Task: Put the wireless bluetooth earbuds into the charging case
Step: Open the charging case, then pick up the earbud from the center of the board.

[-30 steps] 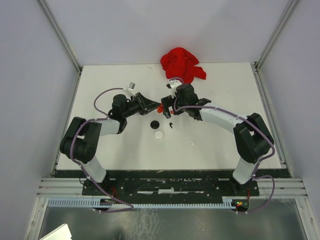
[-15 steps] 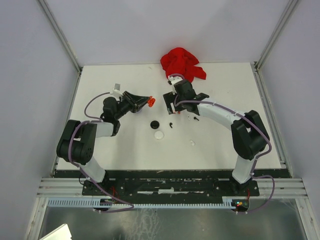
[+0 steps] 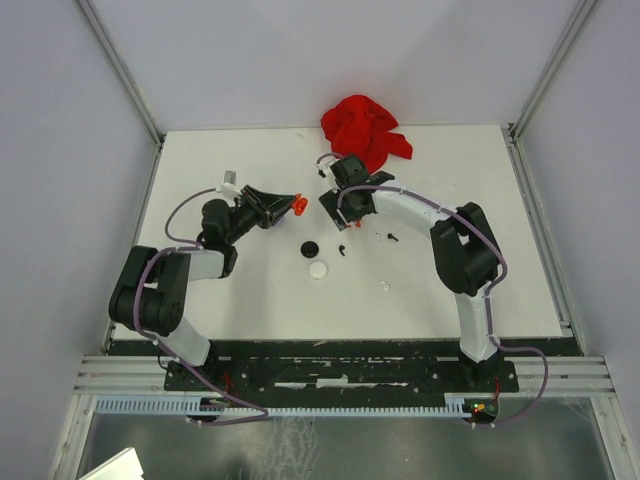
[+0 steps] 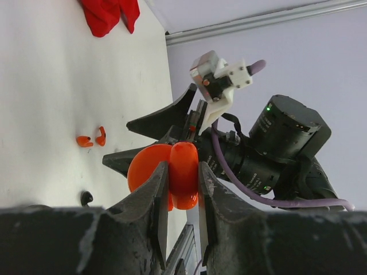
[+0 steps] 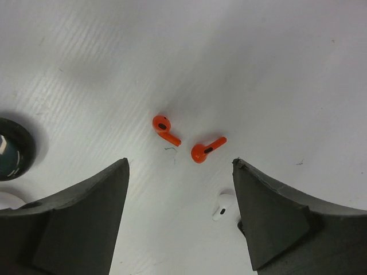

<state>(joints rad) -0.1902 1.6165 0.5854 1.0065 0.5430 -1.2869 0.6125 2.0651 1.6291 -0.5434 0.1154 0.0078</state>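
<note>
Landmark for all positions: black disc (image 3: 310, 248) on the white table (image 3: 220, 290).

Left gripper (image 3: 290, 205): up off the table, beyond the black disc and slightly to its left in the top view. The jaws are clamped tight on the orange case (image 4: 178, 172). In the left wrist view the case sits pinched between the two fingers (image 4: 156, 195), and a rounded orange flap stands off to one side of it. Whether the case has anything inside cannot be told.

Right gripper (image 5: 179, 166): beyond the black disc and slightly to its right in the top view, facing down at the table. The jaws are spread wide with nothing between them and nothing touching either finger.

Orange earbuds (image 5: 163, 129), two of them: lying loose on the table below the right gripper's gap, side by side but not touching, stems pointing different ways. In the right wrist view the black disc is cut off by the left edge and the pair is well to its right. Neither is in the case.

White earbud (image 5: 222, 207): on the table, farther from the black disc than the orange pair and close to the right-hand finger.

Black earbud (image 3: 343, 250): on the table just right of the black disc.

White disc (image 3: 318, 269): just beside the black disc, on its near side.

Red cloth (image 3: 362, 128): bunched at the far edge of the table, well beyond the black disc.
</note>
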